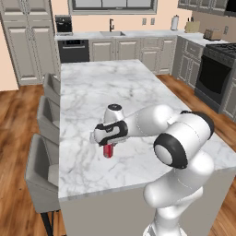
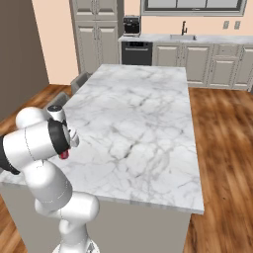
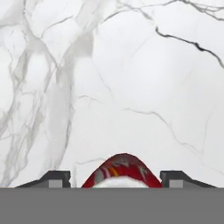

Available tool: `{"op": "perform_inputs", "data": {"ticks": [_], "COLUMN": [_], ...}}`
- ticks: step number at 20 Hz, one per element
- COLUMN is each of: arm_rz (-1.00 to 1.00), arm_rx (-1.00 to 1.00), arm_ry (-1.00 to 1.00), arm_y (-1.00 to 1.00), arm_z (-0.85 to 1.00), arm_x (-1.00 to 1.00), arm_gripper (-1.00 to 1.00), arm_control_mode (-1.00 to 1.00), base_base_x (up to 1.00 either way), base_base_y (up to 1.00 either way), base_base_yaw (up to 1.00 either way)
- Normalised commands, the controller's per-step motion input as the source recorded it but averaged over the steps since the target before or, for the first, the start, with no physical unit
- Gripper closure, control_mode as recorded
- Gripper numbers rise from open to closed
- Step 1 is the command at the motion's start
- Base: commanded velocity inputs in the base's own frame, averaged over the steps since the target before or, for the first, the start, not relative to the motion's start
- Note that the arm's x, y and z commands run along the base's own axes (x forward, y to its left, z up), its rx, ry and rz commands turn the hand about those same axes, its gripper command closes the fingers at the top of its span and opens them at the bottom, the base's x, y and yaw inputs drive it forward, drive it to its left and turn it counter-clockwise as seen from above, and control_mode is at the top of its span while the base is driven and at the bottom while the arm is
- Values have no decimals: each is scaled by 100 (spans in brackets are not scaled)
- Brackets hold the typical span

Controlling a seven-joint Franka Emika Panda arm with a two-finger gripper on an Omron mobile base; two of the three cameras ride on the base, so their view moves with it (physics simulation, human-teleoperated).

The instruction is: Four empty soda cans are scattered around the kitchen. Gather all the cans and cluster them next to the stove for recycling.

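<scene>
Gripper over near-left part of marble island, fingers either side of red can; contact can't tell.

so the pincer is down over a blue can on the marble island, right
Not quite: the can is red, not blue. The left base view shows it under the pincer on the marble island, and the hand view shows its red top between the fingertips.

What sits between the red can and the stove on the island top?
Nothing: bare marble counter runs from the red can toward the stove, then wood floor, in the left base view.
</scene>
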Motion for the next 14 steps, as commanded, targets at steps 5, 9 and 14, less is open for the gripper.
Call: {"op": "perform_inputs", "data": {"ticks": [5,9,14], "arm_rz": [0,-1,-1], "arm_rx": [0,0,0], "arm_ry": [0,0,5], "arm_y": [-4,-2,-27], "arm_z": [0,0,50], "arm_x": [0,-8,-17], "arm_gripper": [100,100,100], "arm_control_mode": [-100,-100,-100], "base_base_x": [0,0,0], "base_base_y": [0,0,0], "base_base_yaw": [0,0,0]}}
